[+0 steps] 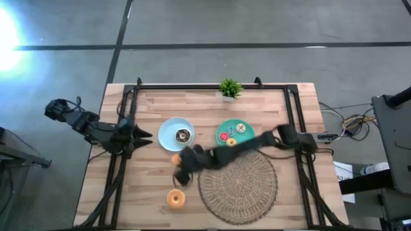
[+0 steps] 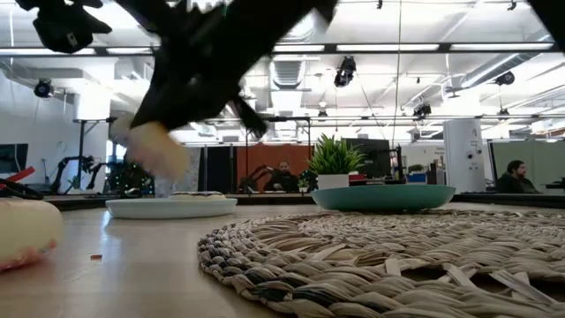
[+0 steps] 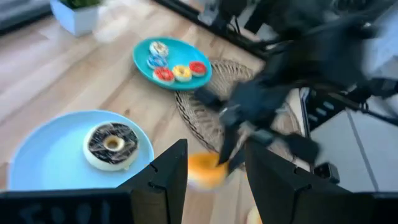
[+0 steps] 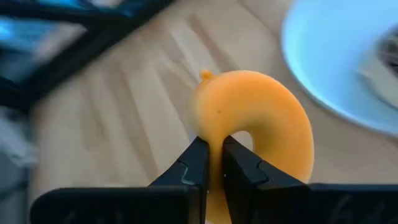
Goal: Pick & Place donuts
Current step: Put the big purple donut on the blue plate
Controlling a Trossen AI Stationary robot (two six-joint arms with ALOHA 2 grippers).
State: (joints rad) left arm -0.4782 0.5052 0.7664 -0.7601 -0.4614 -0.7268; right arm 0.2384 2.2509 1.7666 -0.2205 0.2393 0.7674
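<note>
We have the right gripper [image 4: 211, 163] pinching the rim of a plain orange donut [image 4: 261, 118] just beside the light blue plate [image 1: 164, 136], where a chocolate-iced donut [image 1: 183, 135] lies; next we judge a carry over that plate; the left gripper [image 1: 142, 135] waits spread
</note>
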